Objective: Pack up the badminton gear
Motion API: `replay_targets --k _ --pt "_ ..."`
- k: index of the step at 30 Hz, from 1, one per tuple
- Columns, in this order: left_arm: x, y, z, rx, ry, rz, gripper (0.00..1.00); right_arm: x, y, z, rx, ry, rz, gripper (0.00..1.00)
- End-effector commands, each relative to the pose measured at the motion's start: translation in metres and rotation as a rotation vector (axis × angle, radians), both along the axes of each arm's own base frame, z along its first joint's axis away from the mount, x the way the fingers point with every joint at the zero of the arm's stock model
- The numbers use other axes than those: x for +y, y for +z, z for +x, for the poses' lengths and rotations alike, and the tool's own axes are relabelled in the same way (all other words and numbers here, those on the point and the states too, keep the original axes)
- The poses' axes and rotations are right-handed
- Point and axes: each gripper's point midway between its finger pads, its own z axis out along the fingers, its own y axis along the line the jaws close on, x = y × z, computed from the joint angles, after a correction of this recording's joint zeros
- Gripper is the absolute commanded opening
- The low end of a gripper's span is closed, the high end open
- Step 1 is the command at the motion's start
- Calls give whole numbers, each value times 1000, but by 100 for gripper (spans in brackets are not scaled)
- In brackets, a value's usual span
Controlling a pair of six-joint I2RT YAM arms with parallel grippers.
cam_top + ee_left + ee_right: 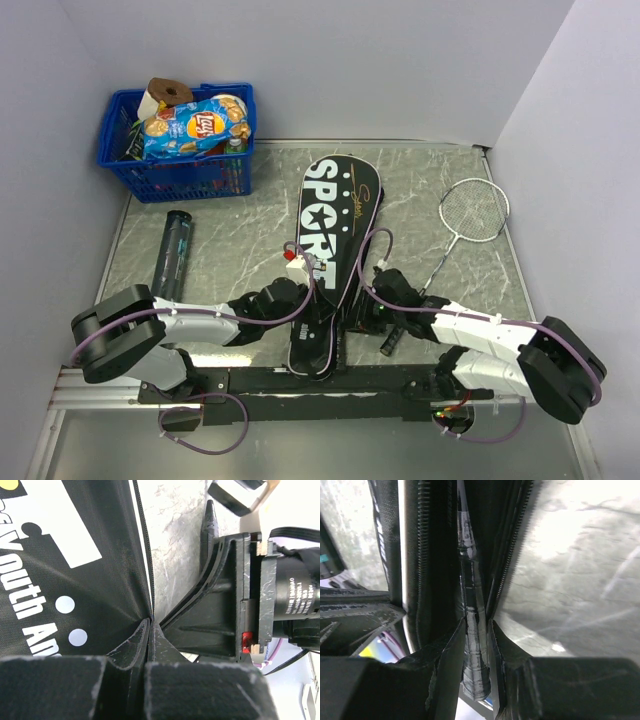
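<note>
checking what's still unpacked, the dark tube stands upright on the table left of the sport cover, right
Not quite. The dark tube is not upright: it lies on its side on the table, left of the SPORT cover. The top external view shows this.

In the left wrist view we see the cover and its white lettering at the left edge. The right gripper has the dark handle between its fingers.
</note>
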Motion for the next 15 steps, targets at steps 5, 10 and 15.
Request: replay_targets --k 5,10,15 --pt "-13 22 -3 -3 -21 -98 1 34 7 7 6 -22 134 33" --pt "-10 19 -5 9 -17 -97 1 48 5 16 9 -53 163 33" --pt "-5 14 -7 25 -8 -95 1 60 6 29 -11 -84 207 33"
